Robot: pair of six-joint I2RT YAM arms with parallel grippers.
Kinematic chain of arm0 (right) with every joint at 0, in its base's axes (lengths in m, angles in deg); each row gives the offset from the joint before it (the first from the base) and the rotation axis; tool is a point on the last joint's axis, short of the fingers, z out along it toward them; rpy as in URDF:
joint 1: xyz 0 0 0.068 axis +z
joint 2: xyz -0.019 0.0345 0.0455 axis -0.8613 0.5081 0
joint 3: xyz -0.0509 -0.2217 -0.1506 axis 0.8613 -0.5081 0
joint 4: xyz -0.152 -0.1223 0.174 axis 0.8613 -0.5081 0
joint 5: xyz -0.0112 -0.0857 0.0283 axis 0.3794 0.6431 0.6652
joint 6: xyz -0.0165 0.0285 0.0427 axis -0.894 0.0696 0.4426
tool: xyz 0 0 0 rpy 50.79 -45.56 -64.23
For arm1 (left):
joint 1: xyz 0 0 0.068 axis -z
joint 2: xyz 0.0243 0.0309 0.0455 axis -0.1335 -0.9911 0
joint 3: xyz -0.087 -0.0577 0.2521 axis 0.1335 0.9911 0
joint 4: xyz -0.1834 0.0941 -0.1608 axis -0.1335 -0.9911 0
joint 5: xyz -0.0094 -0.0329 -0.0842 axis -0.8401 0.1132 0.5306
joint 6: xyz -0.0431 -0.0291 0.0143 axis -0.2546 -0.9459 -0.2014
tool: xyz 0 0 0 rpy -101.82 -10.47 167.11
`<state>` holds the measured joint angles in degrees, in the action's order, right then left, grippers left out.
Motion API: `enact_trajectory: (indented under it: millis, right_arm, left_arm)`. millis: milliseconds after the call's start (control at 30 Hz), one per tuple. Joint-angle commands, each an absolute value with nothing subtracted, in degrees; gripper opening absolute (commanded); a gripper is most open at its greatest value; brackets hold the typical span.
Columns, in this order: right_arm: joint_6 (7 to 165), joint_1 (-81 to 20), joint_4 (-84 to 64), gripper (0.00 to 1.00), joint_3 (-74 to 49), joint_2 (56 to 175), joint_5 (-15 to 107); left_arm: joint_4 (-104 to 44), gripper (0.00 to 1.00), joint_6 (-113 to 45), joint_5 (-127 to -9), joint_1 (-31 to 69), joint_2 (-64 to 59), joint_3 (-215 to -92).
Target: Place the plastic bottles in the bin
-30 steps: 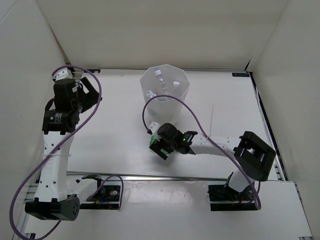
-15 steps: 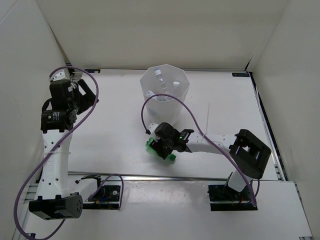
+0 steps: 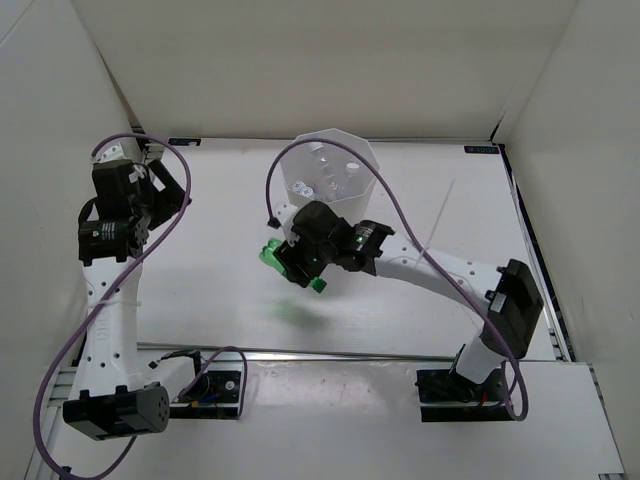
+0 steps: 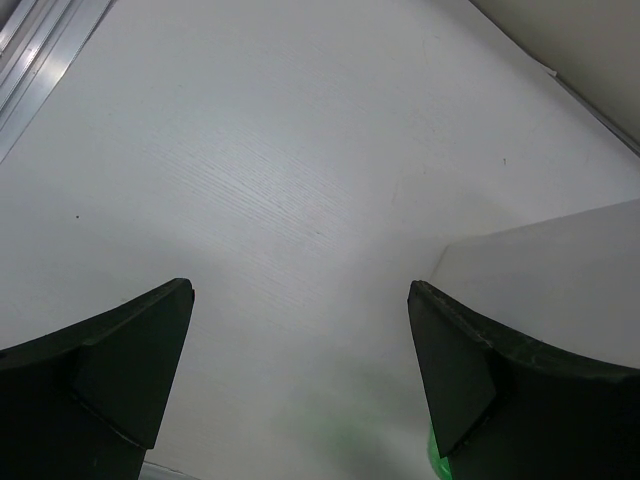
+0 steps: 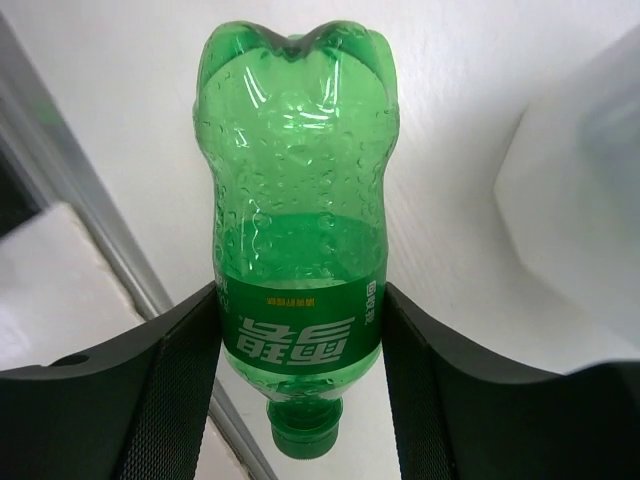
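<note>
Dimpled, waisted green plastic bottle point(image 5: 297, 230)

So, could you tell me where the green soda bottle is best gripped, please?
The labelled band, one finger from each side across its long axis, as the right gripper holds the green bottle now: walls there run straight, while the base bulges and the neck tapers.

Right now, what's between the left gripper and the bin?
Top view: bare table, except the right arm's purple cable looping beside the bin.
</note>
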<state>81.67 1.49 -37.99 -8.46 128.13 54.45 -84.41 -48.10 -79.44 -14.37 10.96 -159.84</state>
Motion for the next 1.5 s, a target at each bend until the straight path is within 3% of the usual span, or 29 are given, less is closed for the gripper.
enact_trajectory:
  millis: [0,200,400,867,1067,1133,1333,1467]
  right_arm:
    - [80.1,1.9,-42.0,0.28,-1.4,123.9,52.2]
    - [79.4,3.0,-44.1,0.28,13.5,121.3,58.4]
    - [74.6,-2.1,-43.4,0.29,33.2,127.4,70.3]
    - [82.1,-18.5,-41.2,0.42,36.8,134.8,64.7]
    - [85.4,-19.1,-42.8,0.59,36.5,135.3,62.3]
    - [85.4,-19.1,-43.4,0.60,35.9,135.3,61.8]
    - [87.2,-18.5,-44.7,1.00,35.3,134.0,60.8]
    - [87.2,-18.0,-45.8,1.00,33.2,131.3,61.7]
  left_arm:
    - [-84.0,1.00,-47.2,-78.3,-15.1,10.5,-160.7]
    - [-84.0,1.00,-46.6,-78.3,-15.6,8.6,-161.8]
    - [-82.8,1.00,-47.9,-76.7,-15.6,8.0,-161.3]
    - [-82.3,1.00,-49.1,-74.5,-16.1,7.5,-162.4]
    - [-82.3,1.00,-48.0,-74.5,-17.2,8.6,-161.3]
    - [-82.3,1.00,-48.0,-74.0,-17.2,9.1,-160.7]
    - [-81.8,1.00,-48.6,-73.4,-17.7,9.8,-158.6]
    - [-81.8,1.00,-48.6,-72.9,-17.7,9.8,-158.1]
